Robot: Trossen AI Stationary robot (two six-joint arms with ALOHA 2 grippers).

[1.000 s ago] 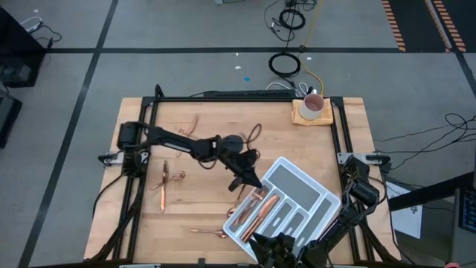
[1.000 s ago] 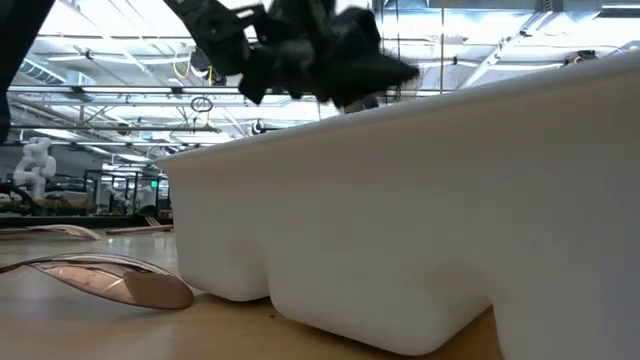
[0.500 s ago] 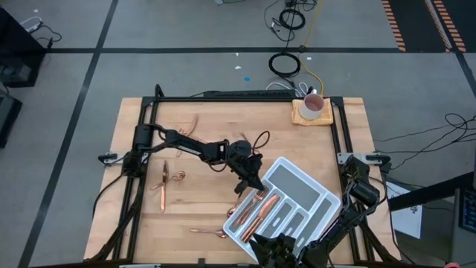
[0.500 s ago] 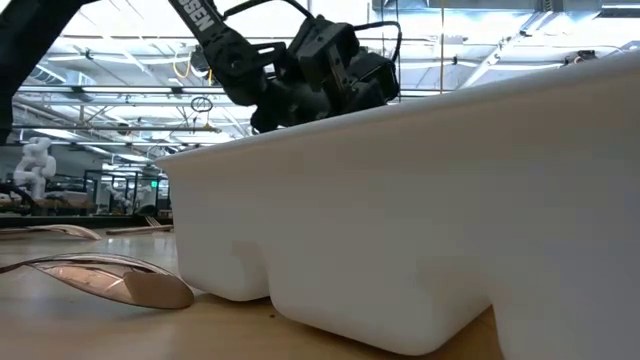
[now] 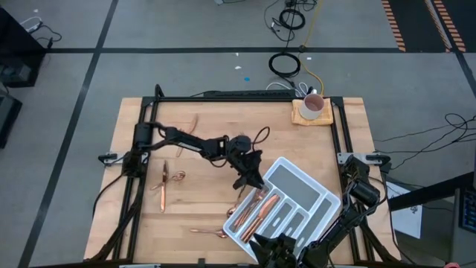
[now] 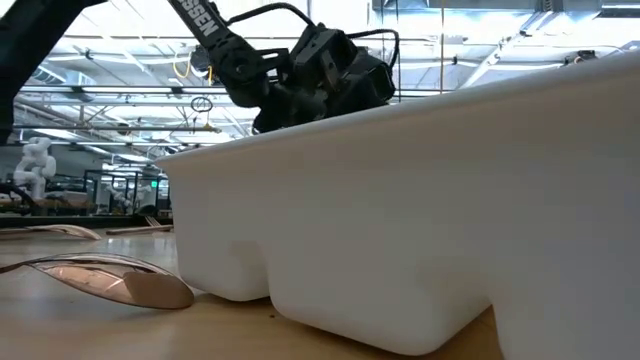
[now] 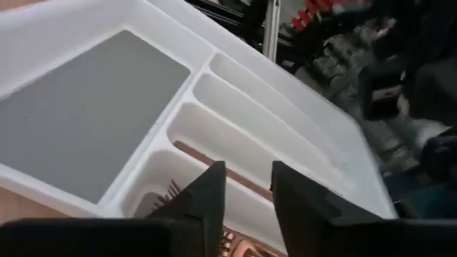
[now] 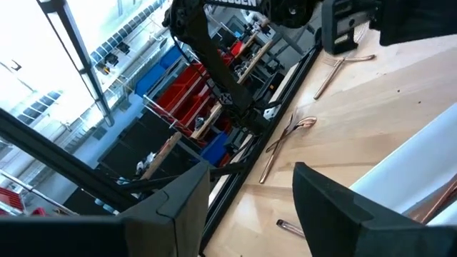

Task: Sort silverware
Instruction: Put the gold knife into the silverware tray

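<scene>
While the left end effector (image 5: 250,177) hangs over the white tray's (image 5: 316,195) left edge, we see its fingers (image 7: 207,196) apart with nothing between them. We count about four copper pieces (image 5: 256,208) in the tray's slots and roughly five loose on the table (image 5: 208,212). The right end effector (image 5: 277,249) waits at the table's front edge, fingers (image 8: 325,196) apart, empty. Only the low view shows a spoon (image 6: 120,280) lying beside the tray wall.

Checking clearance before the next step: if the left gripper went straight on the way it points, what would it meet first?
Most likely the white divided tray: the left gripper, jaws parted and empty, points into a long compartment already holding copper silverware. Whether cutlery or tray floor comes first is unclear.
</scene>
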